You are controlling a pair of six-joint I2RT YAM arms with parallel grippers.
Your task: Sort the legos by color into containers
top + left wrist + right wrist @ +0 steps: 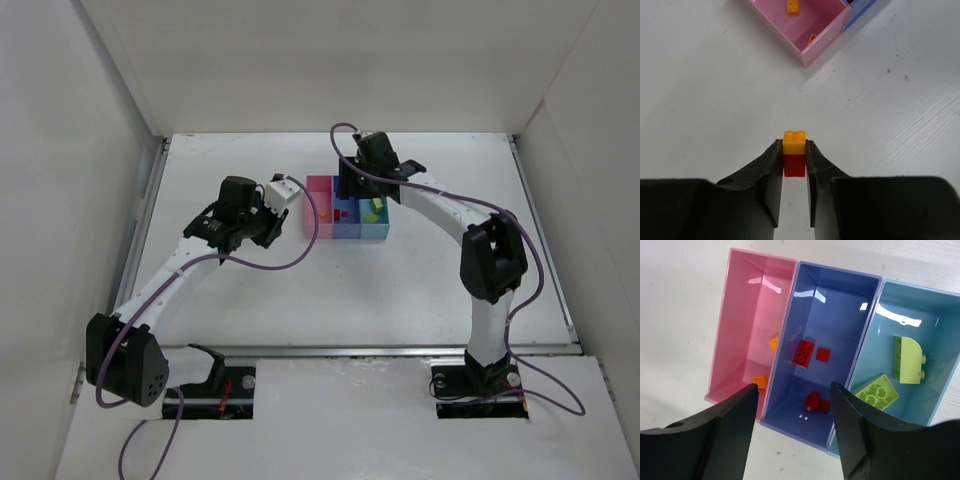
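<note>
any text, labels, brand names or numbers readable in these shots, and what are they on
None can be read.
The pink bin, blue bin and cyan bin bear no print.
Studs on the orange-and-red brick stack in the left gripper and on the yellow-green bricks are too small to show any embossing.

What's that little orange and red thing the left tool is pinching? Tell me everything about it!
It is a tiny stack of two lego bricks, shiny plastic: an orange brick with two round studs showing, joined to a red brick. The left tool is shut on it, a black finger pressing each side. The orange end points away from the wrist camera, toward the pink bin, which it does not touch. Whether it rests on the white table cannot be told.
</note>
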